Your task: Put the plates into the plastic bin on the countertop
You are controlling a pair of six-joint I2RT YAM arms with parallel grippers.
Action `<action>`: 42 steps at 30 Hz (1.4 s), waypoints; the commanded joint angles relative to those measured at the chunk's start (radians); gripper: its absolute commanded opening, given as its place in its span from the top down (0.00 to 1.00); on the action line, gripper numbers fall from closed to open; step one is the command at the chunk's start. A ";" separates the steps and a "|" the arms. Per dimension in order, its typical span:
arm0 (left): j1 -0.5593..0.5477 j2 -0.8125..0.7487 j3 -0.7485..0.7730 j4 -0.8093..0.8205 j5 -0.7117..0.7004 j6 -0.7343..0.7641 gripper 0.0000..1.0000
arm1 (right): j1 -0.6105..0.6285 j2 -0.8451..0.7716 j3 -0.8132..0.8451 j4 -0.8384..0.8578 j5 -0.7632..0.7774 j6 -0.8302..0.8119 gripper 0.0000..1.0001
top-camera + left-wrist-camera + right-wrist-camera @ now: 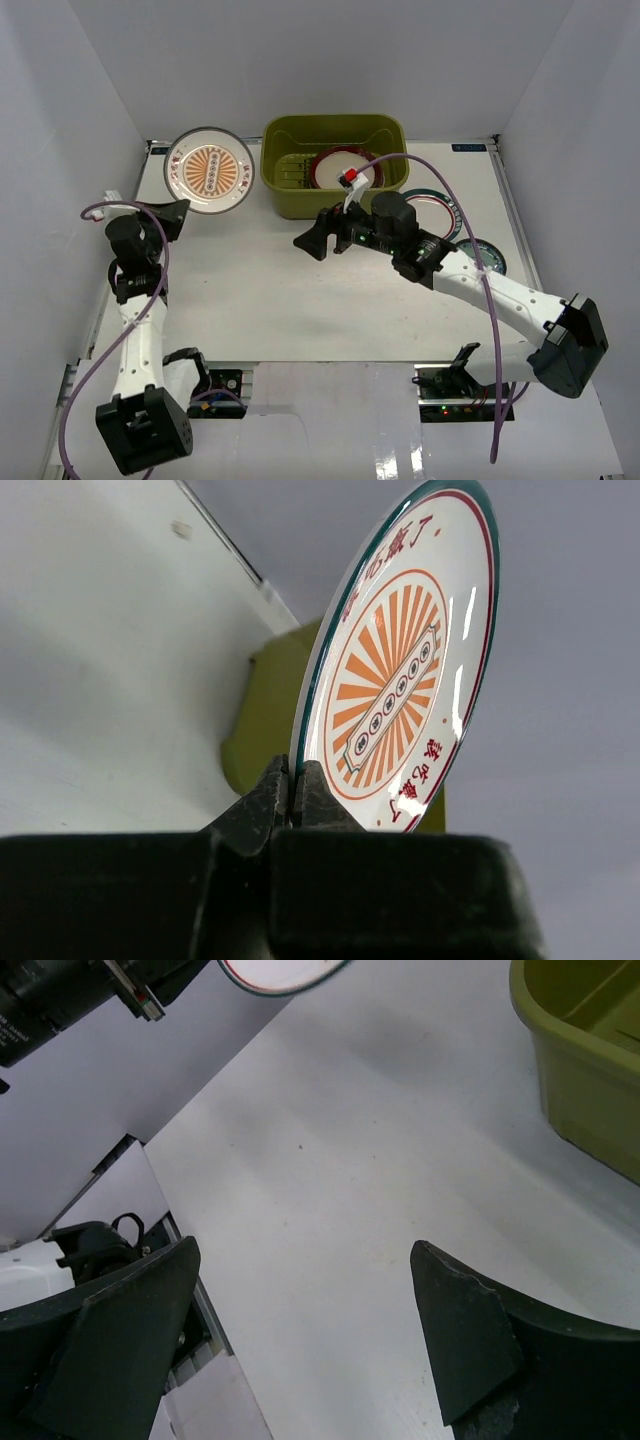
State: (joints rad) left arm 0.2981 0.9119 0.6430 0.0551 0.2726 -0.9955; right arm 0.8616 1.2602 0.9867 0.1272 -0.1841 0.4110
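Left pincer (pixel 291 783) (tight) on sunburst plate (pixel 400 680) rim

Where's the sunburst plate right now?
In the top view the sunburst plate is at the far left, just left of the bin, its rim pinched in the left hand.

We are seeing the right claw (pixel 305 1255) hanging with fingers wide apart over the countertop (pixel 350 1160), the olive bin (pixel 590 1070) sitting ahead to its right.

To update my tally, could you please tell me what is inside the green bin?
One red-rimmed plate lies in the olive-green bin; the right arm's cable crosses it, and anything beneath it is hidden.
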 commanded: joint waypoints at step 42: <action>-0.717 -0.119 0.173 -0.256 0.085 0.618 0.02 | -0.572 0.741 0.846 -0.178 -0.023 0.120 0.92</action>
State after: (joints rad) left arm -0.4038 0.7834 0.8360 -0.1799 0.3752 -0.4057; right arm 0.2825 1.9602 1.7626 -0.0288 -0.1997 0.5060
